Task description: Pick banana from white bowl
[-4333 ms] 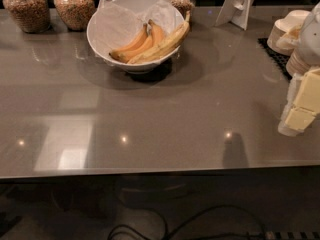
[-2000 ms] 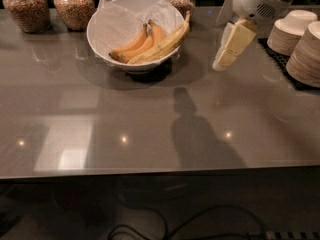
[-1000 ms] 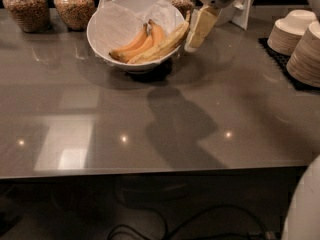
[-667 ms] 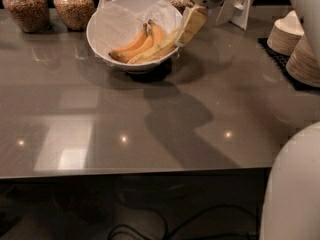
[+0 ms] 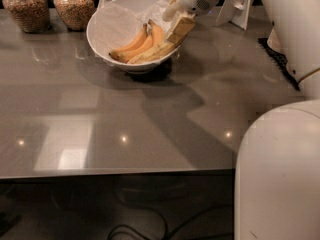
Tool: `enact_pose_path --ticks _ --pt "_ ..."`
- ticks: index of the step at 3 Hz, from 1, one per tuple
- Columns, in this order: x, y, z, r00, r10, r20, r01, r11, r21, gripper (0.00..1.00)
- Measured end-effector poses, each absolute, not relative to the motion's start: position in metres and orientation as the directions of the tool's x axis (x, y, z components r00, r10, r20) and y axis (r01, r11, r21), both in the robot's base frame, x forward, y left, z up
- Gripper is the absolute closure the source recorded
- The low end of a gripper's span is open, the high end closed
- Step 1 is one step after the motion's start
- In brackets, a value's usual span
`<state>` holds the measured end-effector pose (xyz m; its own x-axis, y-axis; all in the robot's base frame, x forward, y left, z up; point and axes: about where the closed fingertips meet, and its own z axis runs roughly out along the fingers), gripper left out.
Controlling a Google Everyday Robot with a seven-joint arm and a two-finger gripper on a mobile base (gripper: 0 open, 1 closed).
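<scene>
Gripper point(image 5: 179, 28) over right rim of white bowl point(image 5: 95, 43), by banana point(image 5: 150, 53); its grip unclear

Grey table point(image 5: 150, 114) carries white bowl point(image 5: 125, 64), jars point(image 5: 74, 6), perhaps a stand point(image 5: 240, 6); gripper point(image 5: 179, 28) over bowl's rim.

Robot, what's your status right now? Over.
Gripper over white bowl right rim, at banana upper end. Banana lying in bowl, not yet lifted. Two shorter bananas close beside it.
</scene>
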<state>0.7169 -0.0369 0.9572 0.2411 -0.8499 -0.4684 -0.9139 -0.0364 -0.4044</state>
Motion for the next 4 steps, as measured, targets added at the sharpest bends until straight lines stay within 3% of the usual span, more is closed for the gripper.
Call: enact_pose_path --ticks 2,3,4 --pt "0.725 -0.042 0.929 0.267 -0.892 -0.364 -0.928 -0.135 -0.348 0.38" --pt "0.732 -0.045 0.923 0.278 -0.904 -0.324 -0.927 -0.164 -0.337 0.41" --pt "0.738 -0.047 0.921 0.288 -0.911 -0.295 -0.924 -0.183 -0.337 0.52"
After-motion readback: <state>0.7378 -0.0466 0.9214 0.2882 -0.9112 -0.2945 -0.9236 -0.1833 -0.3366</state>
